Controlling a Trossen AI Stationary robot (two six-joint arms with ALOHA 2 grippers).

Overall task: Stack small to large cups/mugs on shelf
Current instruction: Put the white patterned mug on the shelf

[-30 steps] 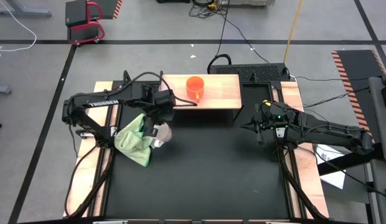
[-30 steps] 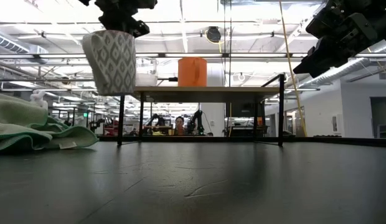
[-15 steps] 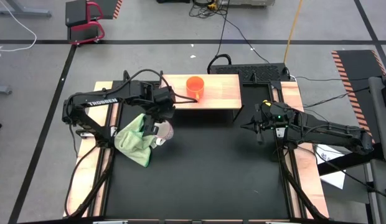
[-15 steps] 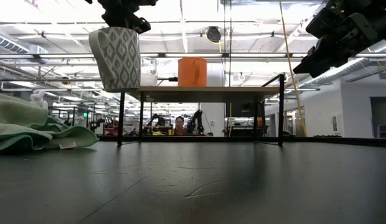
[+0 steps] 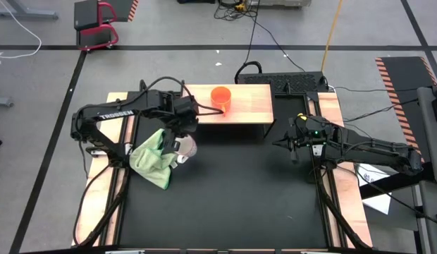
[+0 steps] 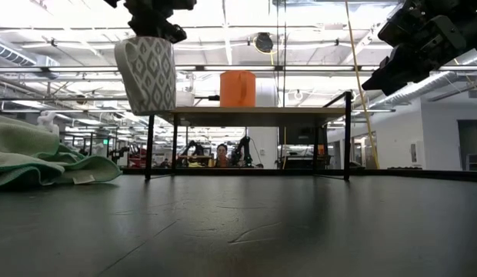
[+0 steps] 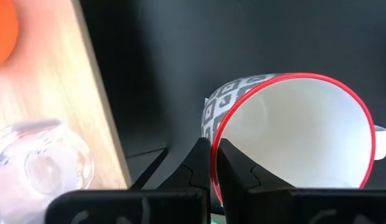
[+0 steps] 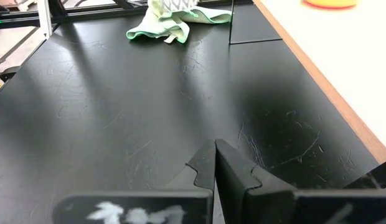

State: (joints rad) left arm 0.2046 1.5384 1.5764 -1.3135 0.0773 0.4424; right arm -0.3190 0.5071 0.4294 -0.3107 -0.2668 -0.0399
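Left claw [image 7: 211, 163] clamped on white mug [image 6: 148, 73] rim, moved closer to shelf [image 6: 250, 115]

orange mug [image 5: 220, 96] on shelf [image 5: 250, 106], right half free

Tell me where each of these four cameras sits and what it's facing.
High: overhead, looking straight down; both arms, shelf, orange mug.
Low: table height, looking level; white mug hanging from left tool.
Left wrist: along its fingers pinching the mug's rim; clear glass cup.
Right wrist: past shut right tool toward green cloth.
Shared: mug, high, low and left wrist.
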